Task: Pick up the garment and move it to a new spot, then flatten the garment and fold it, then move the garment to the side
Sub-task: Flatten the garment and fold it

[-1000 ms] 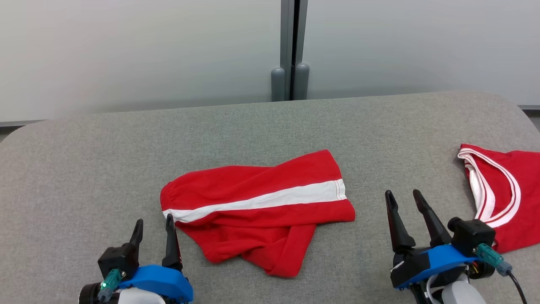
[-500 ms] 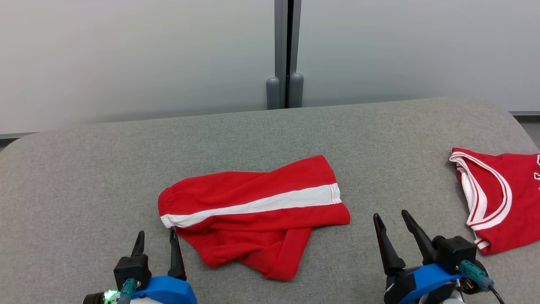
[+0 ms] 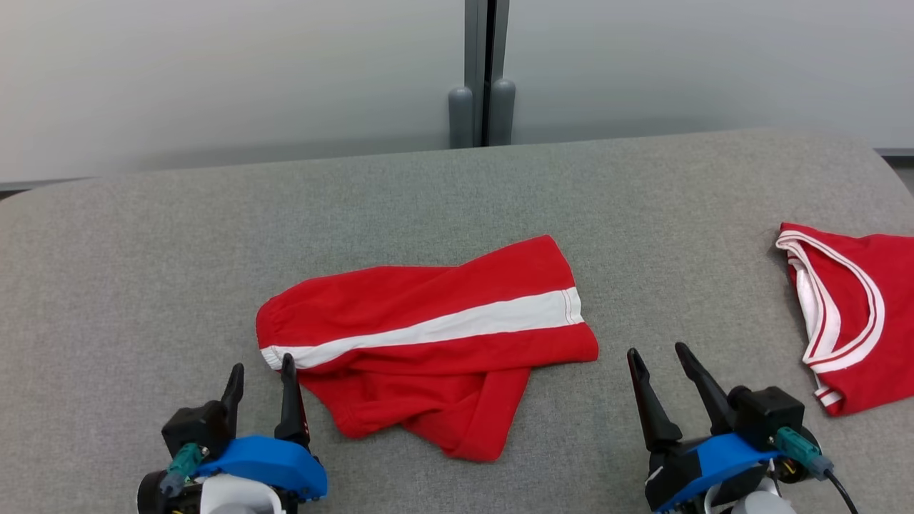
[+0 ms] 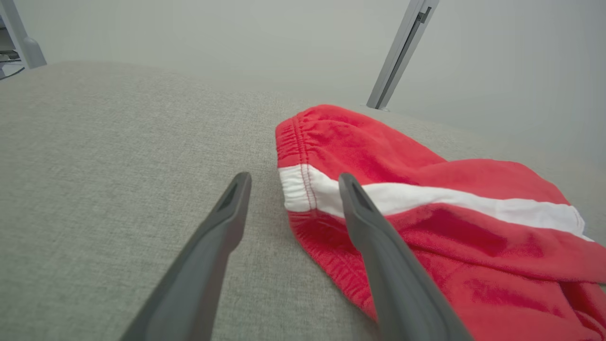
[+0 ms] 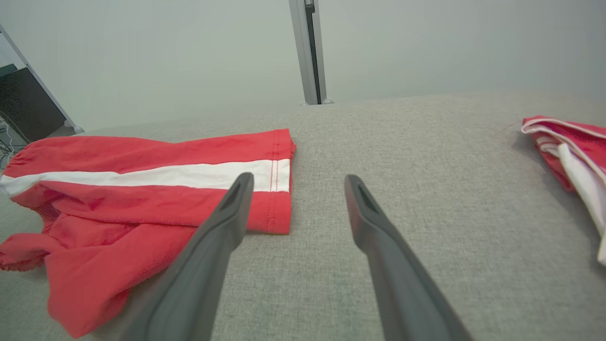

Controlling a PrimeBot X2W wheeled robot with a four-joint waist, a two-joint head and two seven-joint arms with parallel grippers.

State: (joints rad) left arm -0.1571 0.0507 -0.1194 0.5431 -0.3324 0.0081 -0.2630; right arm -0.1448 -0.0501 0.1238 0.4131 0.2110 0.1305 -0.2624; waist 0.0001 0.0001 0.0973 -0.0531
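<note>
1. Where the grey padded surface (image 3: 143, 250) spreads out before the robot, the garment (image 3: 428, 335), a pair of red shorts with a white stripe (image 3: 457, 325) down the side, lies rumpled near the middle.
2. Its elastic waistband points to the robot's left and the leg hem to the right. The other leg is folded under and across, so a red flap juts toward the near edge.
3. The left gripper (image 3: 262, 363) is at the waistband end with its fingers spread wide, gripping nothing. In the left wrist view the right finger crosses the end of the white stripe and the left finger stands over bare surface. Whether either touches the cloth cannot be told.
4. The right gripper (image 3: 655, 350) — jaws wide apart and empty — is over bare surface, just right of the hem corner.
5. A red top with white trim (image 3: 857, 307) lies well apart from the shorts, at the surface's right edge.
6. Behind the surface is a pale wall with a grey post (image 3: 482, 71).
</note>
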